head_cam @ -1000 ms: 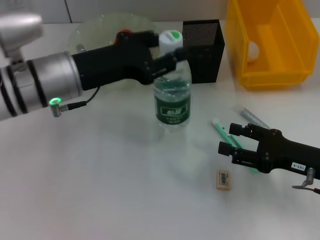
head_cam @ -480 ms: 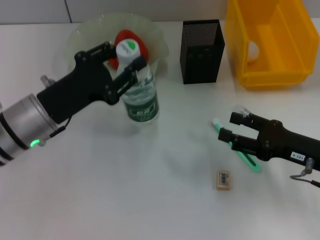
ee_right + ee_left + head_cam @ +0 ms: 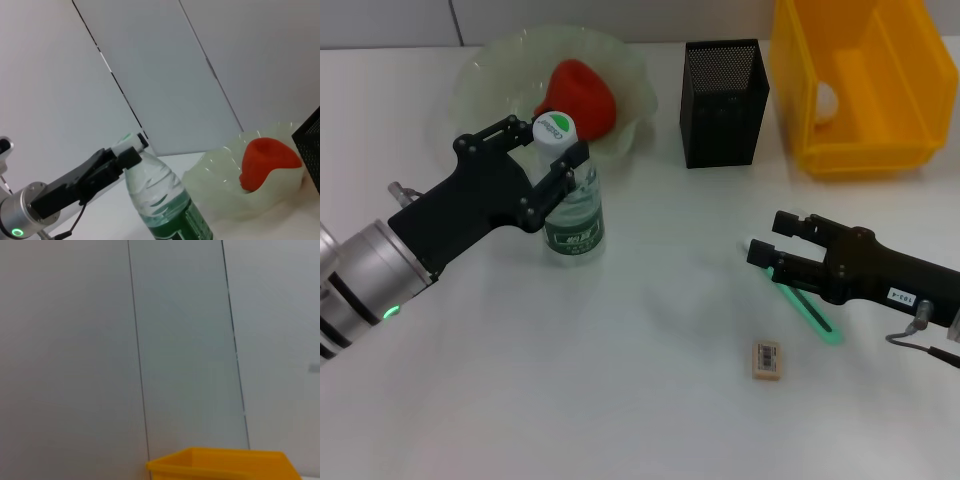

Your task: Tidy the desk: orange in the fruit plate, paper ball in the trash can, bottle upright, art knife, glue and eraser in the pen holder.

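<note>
My left gripper (image 3: 545, 150) is shut on the neck of a clear water bottle (image 3: 574, 214) with a green label. The bottle stands upright just in front of the fruit plate (image 3: 485, 70). The bottle (image 3: 167, 207) and left gripper (image 3: 131, 146) also show in the right wrist view. The red-orange fruit (image 3: 578, 88) lies in the plate. My right gripper (image 3: 775, 242) is open, low over a green pen-shaped item (image 3: 812, 318); it is the art knife. The eraser (image 3: 767, 360) lies in front of it. The black mesh pen holder (image 3: 724, 100) stands at the back.
A yellow bin (image 3: 865, 85) at the back right holds a white paper ball (image 3: 827, 100); its rim shows in the left wrist view (image 3: 220, 465). The plate (image 3: 225, 187) and fruit (image 3: 267, 157) show in the right wrist view.
My left gripper has carried the bottle leftward from beside the pen holder to in front of the plate. My right gripper has shifted slightly over the green item.
</note>
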`<state>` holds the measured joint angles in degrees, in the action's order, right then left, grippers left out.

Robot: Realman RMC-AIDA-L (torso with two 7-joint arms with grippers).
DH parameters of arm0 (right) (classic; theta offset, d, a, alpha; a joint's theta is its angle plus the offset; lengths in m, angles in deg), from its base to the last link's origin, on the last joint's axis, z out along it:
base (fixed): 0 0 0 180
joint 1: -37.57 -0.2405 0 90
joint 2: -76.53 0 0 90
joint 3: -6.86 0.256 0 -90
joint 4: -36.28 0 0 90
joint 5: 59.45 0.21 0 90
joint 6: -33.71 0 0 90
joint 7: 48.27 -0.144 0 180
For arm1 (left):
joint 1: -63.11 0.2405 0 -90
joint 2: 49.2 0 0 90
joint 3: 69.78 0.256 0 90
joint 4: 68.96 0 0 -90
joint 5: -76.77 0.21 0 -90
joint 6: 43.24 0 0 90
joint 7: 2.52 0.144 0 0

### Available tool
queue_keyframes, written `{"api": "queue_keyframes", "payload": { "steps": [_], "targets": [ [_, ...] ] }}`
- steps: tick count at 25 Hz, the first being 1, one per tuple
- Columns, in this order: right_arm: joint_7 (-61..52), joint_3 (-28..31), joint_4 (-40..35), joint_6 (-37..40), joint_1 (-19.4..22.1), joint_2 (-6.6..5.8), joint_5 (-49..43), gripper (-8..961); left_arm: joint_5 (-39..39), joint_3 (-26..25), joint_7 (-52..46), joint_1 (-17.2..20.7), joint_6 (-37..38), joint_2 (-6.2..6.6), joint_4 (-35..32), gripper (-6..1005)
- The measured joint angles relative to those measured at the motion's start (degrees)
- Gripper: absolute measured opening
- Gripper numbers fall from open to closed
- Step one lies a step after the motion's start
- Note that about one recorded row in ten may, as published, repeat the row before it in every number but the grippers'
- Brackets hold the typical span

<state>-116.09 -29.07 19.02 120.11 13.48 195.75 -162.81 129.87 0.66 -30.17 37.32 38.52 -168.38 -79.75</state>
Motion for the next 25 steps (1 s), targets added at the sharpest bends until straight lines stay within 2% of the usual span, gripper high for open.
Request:
{"api": "queue_keyframes", "payload": {
  "steps": [12, 17, 22, 23, 25],
  "targets": [
    [-0.2, -0.02, 0.47, -0.28, -0.43, 0.05, 0.0, 770, -0.01, 0.14, -0.39, -0.37, -0.7, 0.01, 0.26, 512],
    [-0.22, 0.08, 0.41, -0.02, -0.45, 0.05, 0.0, 770, -1.13, -0.35, -1.55, 0.02, 2.96, 0.0, 0.31, 709],
    [-1.6, 0.18, -2.4, 0.52, -0.53, -0.29, 0.56, 770, -2.32, -0.36, -2.61, 0.31, 4.71, 0.09, 0.25, 752],
    [-3.3, 0.1, -4.57, 0.76, -0.48, -0.42, 0.56, 770, -3.01, -0.14, -11.44, 1.82, 7.71, 1.43, -2.94, 760],
    [-7.73, -0.18, -9.67, 1.52, -0.27, -0.83, 0.44, 770, -3.01, -0.14, -11.44, 1.82, 7.71, 1.43, -2.94, 777]
  ]
}}
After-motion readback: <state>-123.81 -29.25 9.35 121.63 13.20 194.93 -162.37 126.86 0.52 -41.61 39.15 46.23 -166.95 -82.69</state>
